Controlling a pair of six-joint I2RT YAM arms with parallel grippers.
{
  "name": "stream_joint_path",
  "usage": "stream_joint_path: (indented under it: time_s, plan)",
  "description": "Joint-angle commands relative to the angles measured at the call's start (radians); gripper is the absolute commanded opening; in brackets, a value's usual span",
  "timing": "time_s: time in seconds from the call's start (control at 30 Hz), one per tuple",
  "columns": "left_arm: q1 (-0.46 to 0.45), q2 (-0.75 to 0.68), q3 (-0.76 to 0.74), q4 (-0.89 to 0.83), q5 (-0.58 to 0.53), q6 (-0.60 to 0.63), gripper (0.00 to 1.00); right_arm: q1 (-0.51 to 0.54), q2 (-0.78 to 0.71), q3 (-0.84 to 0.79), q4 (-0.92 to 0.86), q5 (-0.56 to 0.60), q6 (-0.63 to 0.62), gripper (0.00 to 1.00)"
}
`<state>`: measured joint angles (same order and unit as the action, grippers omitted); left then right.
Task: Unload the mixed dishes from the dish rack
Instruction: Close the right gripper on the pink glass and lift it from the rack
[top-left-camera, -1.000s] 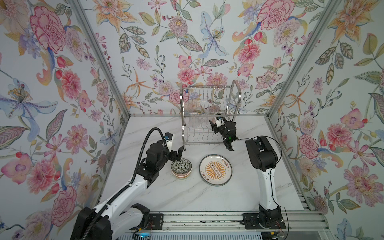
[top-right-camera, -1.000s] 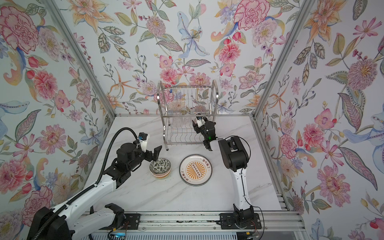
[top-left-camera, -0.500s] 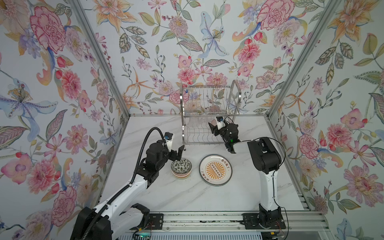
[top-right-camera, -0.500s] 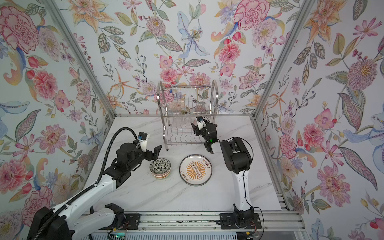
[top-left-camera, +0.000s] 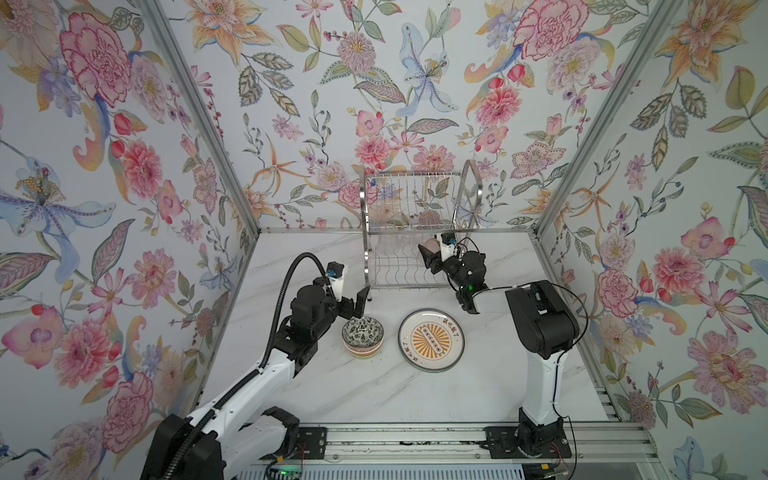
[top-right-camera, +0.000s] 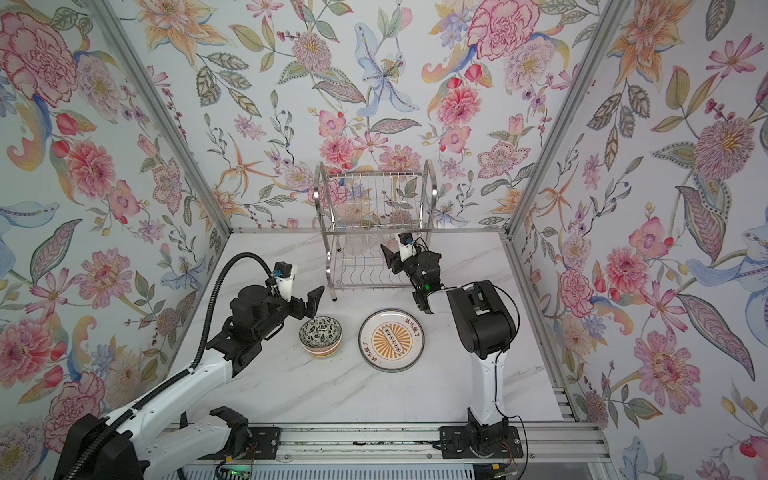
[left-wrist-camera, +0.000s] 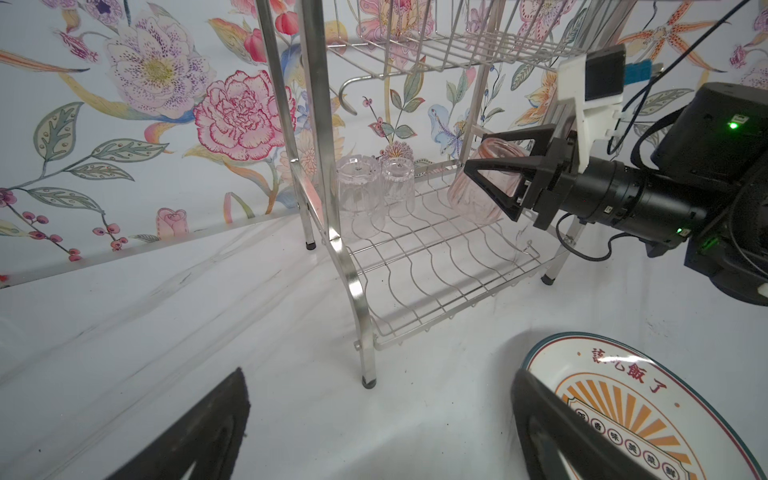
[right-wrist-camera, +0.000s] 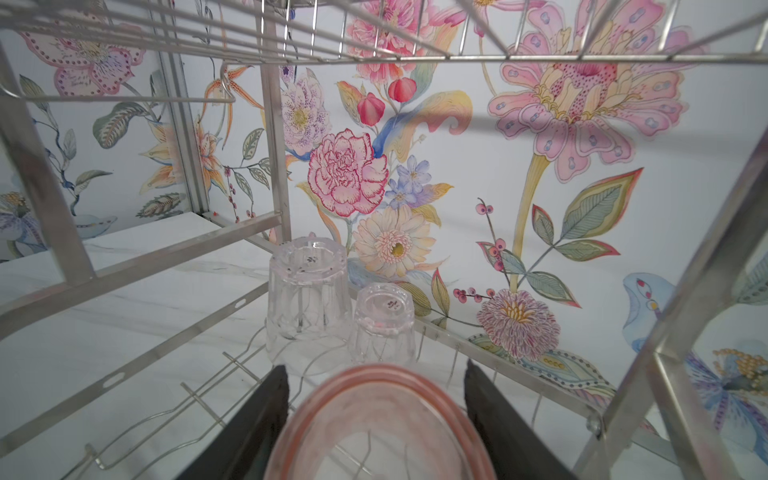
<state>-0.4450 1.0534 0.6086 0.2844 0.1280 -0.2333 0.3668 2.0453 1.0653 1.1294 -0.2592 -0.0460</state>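
Note:
The steel dish rack stands at the back of the table. My right gripper reaches into its lower tier and is shut on the pink-tinted cup, which is tilted, mouth down, over the wire shelf. Two clear cups stand upside down on the same shelf beyond it. My left gripper hangs open and empty just behind the patterned bowl. The sunburst plate lies flat beside the bowl.
The rack's front left leg stands close ahead of my left gripper. Flowered walls close in the table on three sides. A metal rail runs along the front edge.
The right arm's elbow has shifted slightly to the right and nearer, while its gripper stays in the lower tier with the pink cup. The left arm has not moved.

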Motion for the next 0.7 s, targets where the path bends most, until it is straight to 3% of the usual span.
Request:
stream_joint_path:
  time_s: [0.0, 0.2, 0.3, 0.47, 0.67]
  plan:
    - [0.0, -0.033, -0.018, 0.073, 0.014, -0.032, 0.99, 0.011, -0.065, -0.043, 0.073, -0.031, 0.072, 0.0]
    - [0.0, -0.072, -0.052, 0.143, 0.02, -0.038, 0.99, 0.013, -0.166, -0.144, 0.083, -0.036, 0.152, 0.0]
    - [0.002, -0.074, -0.046, 0.151, 0.089, -0.028, 0.99, 0.009, -0.224, -0.194, 0.069, -0.042, 0.222, 0.0]
    - [0.002, -0.075, -0.043, 0.169, 0.142, 0.016, 0.99, 0.004, -0.327, -0.249, -0.016, -0.066, 0.386, 0.0]
    - [0.0, -0.09, -0.089, 0.314, 0.2, 0.09, 0.99, -0.016, -0.441, -0.281, -0.178, -0.154, 0.606, 0.0]
